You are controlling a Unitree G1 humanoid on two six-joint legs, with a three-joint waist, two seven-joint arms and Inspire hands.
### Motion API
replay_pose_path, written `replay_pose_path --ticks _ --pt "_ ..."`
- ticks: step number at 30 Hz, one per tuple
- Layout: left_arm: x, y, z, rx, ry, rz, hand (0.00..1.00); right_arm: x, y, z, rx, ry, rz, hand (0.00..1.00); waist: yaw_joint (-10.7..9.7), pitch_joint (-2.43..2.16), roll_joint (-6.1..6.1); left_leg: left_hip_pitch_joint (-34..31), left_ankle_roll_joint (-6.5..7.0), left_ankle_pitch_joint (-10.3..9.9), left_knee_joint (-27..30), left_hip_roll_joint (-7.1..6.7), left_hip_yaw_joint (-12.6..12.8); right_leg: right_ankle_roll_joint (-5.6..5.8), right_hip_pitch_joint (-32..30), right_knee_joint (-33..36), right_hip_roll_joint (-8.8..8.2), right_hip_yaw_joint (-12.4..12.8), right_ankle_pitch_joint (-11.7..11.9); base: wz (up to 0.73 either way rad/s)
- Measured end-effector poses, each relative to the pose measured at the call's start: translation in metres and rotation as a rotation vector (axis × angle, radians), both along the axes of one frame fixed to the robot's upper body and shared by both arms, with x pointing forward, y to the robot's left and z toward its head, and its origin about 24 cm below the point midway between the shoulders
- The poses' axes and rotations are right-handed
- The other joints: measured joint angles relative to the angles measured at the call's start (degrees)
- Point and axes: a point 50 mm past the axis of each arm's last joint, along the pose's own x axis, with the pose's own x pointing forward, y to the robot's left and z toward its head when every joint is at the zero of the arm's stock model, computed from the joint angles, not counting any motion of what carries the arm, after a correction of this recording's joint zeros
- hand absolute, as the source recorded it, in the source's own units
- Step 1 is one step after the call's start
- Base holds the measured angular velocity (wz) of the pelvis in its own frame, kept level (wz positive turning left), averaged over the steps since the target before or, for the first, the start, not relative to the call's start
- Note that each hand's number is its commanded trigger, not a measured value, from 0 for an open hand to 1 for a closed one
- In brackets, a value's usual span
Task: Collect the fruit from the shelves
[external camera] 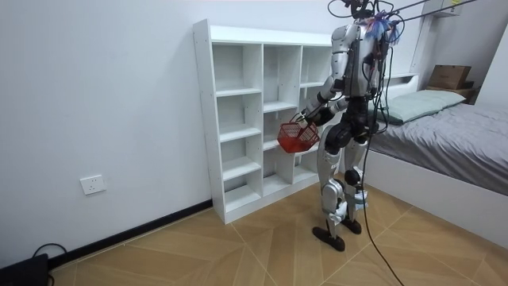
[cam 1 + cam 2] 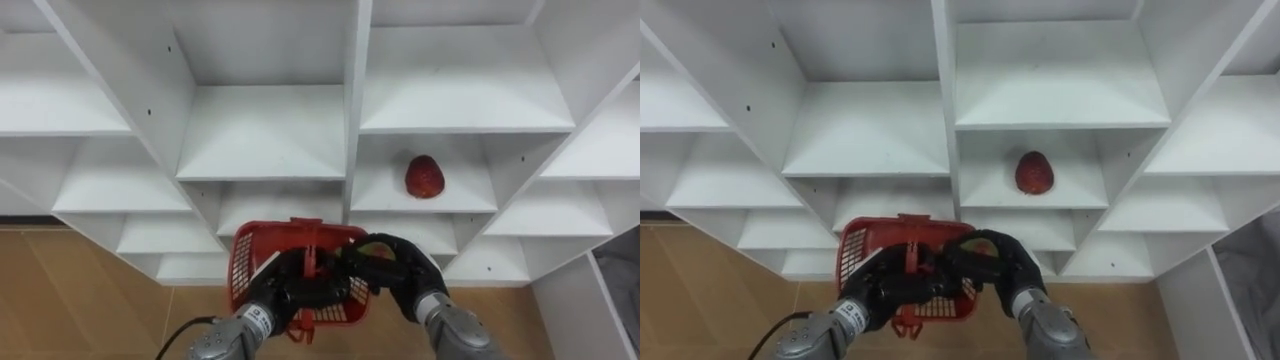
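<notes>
I stand facing a white closet (image 2: 262, 130) of open compartments. A red fruit (image 2: 424, 177) lies on a shelf just right of the middle divider. Below it I hold a red mesh basket (image 2: 243, 262) in front of the lower shelves, with my left hand (image 2: 283, 290) shut on its handle. My right hand (image 2: 400, 268) is over the basket's right rim, its fingers curled round a greenish fruit (image 2: 379, 250) that is mostly hidden by them. In the room view the basket (image 1: 298, 137) hangs at waist height before the closet (image 1: 238, 111).
The other compartments in view hold nothing. Wooden floor (image 2: 70, 300) runs under the closet. A bed (image 1: 444, 135) stands close behind me on the room view's right, and a wall socket (image 1: 93, 184) sits low on the wall at its left.
</notes>
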Motion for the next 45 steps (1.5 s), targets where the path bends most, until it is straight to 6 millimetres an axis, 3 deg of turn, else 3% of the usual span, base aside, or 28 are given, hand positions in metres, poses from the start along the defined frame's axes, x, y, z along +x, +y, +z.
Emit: replay_pose_path --ticks 1,2,3,13,45 --pt "-0.0002 0.0001 -0.0004 0.002 0.004 0.002 1.0 0.0006 0.0001 -0.0007 0.001 0.006 0.002 0.52 -0.05 0.0 0.0 0.0 0.0 0.0 0.0 0.01 0.0 0.0 0.02 -0.01 0.0 -0.02 0.01 0.0" --pt "-0.0003 0.0001 -0.0005 0.003 0.006 0.002 1.0 0.0004 0.0 -0.0013 0.006 0.009 0.003 0.16 -0.05 0.0 0.0 0.01 0.0 0.0 0.0 0.03 0.0 -0.01 0.05 -0.02 0.0 -0.04 0.01 0.0" --pt "-0.0004 0.0 -0.0006 0.004 0.007 0.001 1.0 -0.0004 -0.0002 -0.0023 0.015 0.016 0.0 0.0 -0.05 0.0 0.01 0.05 0.0 0.0 0.0 0.08 0.0 -0.01 0.1 -0.02 0.0 -0.05 0.01 0.0" --pt "-0.0032 -0.001 -0.0041 0.021 0.047 -0.004 1.0 -0.0038 0.0001 -0.0061 0.044 0.05 0.01 0.0 -1.03 0.0 0.02 0.6 0.0 0.0 0.0 0.09 0.01 -0.01 0.78 -0.12 -0.01 -0.05 0.01 0.0" --pt "-0.0053 -0.0005 -0.0068 0.036 0.08 -0.003 1.0 -0.0072 0.002 -0.0086 0.052 0.068 0.038 0.0 -1.06 -0.03 -0.01 1.79 0.0 0.0 -0.04 0.01 0.02 -0.01 1.94 -0.19 0.02 -0.05 0.01 0.0"
